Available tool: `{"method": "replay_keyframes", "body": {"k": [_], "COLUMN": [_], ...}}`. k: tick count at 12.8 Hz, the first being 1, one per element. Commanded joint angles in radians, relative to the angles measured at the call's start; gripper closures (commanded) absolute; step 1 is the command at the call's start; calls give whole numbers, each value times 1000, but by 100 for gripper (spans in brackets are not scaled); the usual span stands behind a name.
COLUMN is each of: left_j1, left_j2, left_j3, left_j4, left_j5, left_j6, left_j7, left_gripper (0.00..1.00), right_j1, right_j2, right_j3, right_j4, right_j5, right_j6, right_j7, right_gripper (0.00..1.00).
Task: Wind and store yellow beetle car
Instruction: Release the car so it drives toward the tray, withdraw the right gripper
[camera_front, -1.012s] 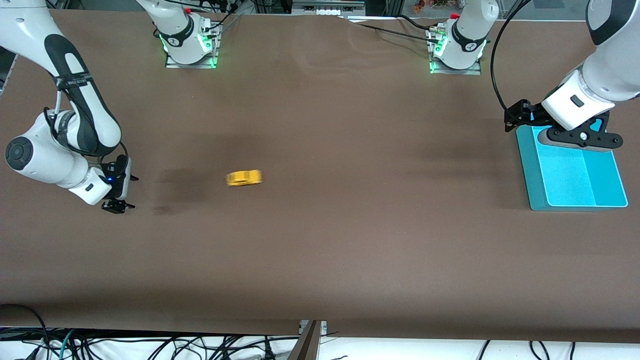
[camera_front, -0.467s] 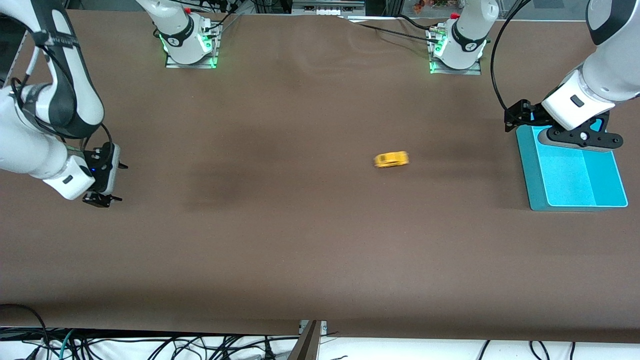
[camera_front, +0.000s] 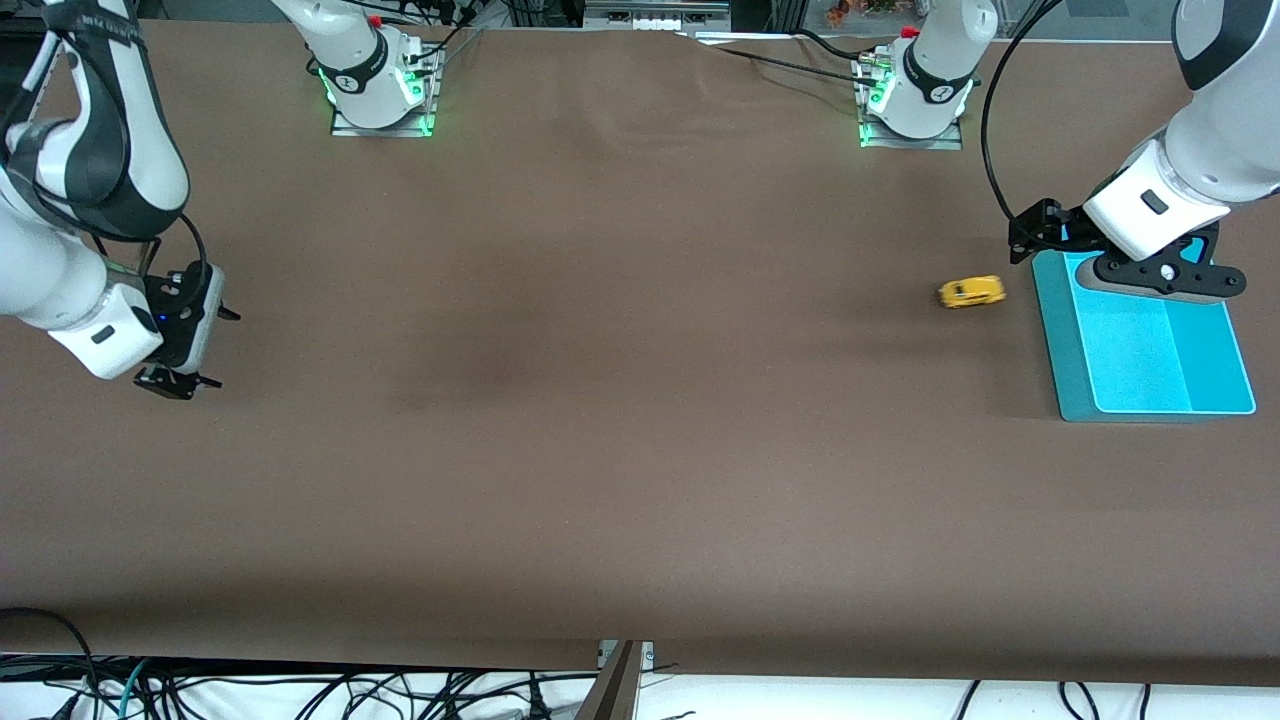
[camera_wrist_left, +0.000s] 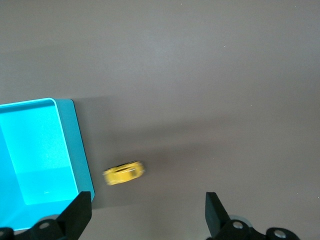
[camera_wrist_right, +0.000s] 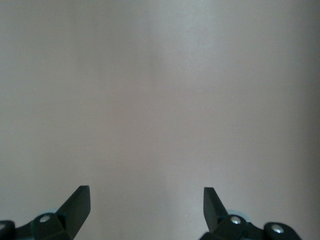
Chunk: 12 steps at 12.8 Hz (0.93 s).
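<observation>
The yellow beetle car (camera_front: 971, 292) is on the brown table near the left arm's end, blurred, just beside the blue tray (camera_front: 1052, 330). In the left wrist view the car (camera_wrist_left: 124, 173) lies next to the tray's rim (camera_wrist_left: 79, 150), ahead of the open jaws. My left gripper (camera_front: 1032, 236) hangs open and empty over the tray's corner farthest from the front camera, close to the car; it also shows in the left wrist view (camera_wrist_left: 148, 212). My right gripper (camera_front: 226, 350) is open and empty at the right arm's end, with only bare table in its wrist view (camera_wrist_right: 146, 205).
The blue tray has a single open compartment, with nothing in it. Both robot bases (camera_front: 380, 85) stand along the table's edge farthest from the front camera. Cables hang below the edge nearest that camera.
The car has rolled across the table from the right arm's end to beside the tray. The right gripper has drawn back toward its end of the table. The left arm has not moved.
</observation>
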Motion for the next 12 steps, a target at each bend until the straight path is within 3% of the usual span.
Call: {"method": "replay_keyframes", "body": {"k": [1, 8, 12], "left_j1": [6, 1, -5], "left_j2": [11, 9, -3], "left_j3": [-3, -3, -23], "left_j4": [28, 28, 15], "left_j5": [-24, -24, -16], "left_j6": [-22, -56, -102], "left_j7": [6, 19, 150], "left_gripper": [0, 0, 0], "right_j1": [4, 57, 123], "right_j2": [-70, -219, -285], "right_j3": [-1, -7, -76], "right_j4": [-5, -5, -3], "right_j5": [7, 5, 42], "right_j6": [-54, -195, -254], "right_j7": [68, 517, 837], "right_gripper": [0, 0, 0]}}
